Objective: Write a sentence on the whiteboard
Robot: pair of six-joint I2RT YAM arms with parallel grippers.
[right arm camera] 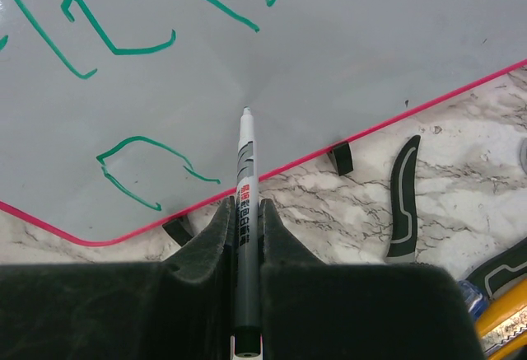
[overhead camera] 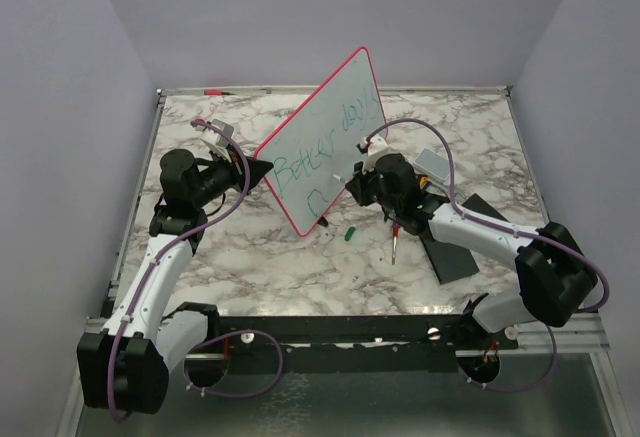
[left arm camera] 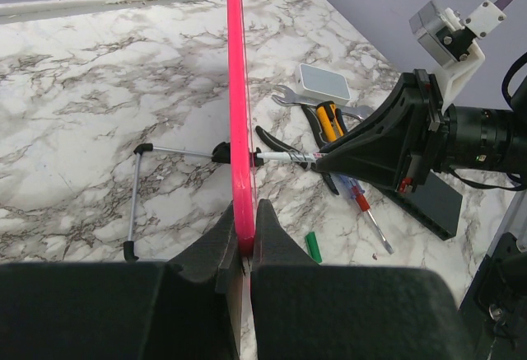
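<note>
**A:** Status?

**B:** Mid-sentence, I'd say. The large white rectangular whiteboard with the thin pink-red rim stands tipped up on the marble-patterned worktop, between the two arms. The left pincer is clenched on its rim, propping it. The right pincer is clenched on a slim white marker pen, with the nib pointed at the board face.

**A:** What's written?

**B:** The green handwriting on the top line looks like "Better days". Below it is one open green loop, probably the start of the next word.

**A:** Next move?

**B:** My guess is the next stroke goes right of that loop. It needs light nib pressure and a firm left grip, or the board could pivot on its feet.

**A:** Nib touching?

**B:** Can't tell. The right wrist view shows it at the surface, either touching or just off. The left wrist view sees the board edge-on, so the face is hidden. A thin wire frame lies behind the board, and I can't tell if it's attached. A small green cap lies near the board's lower corner.
</note>
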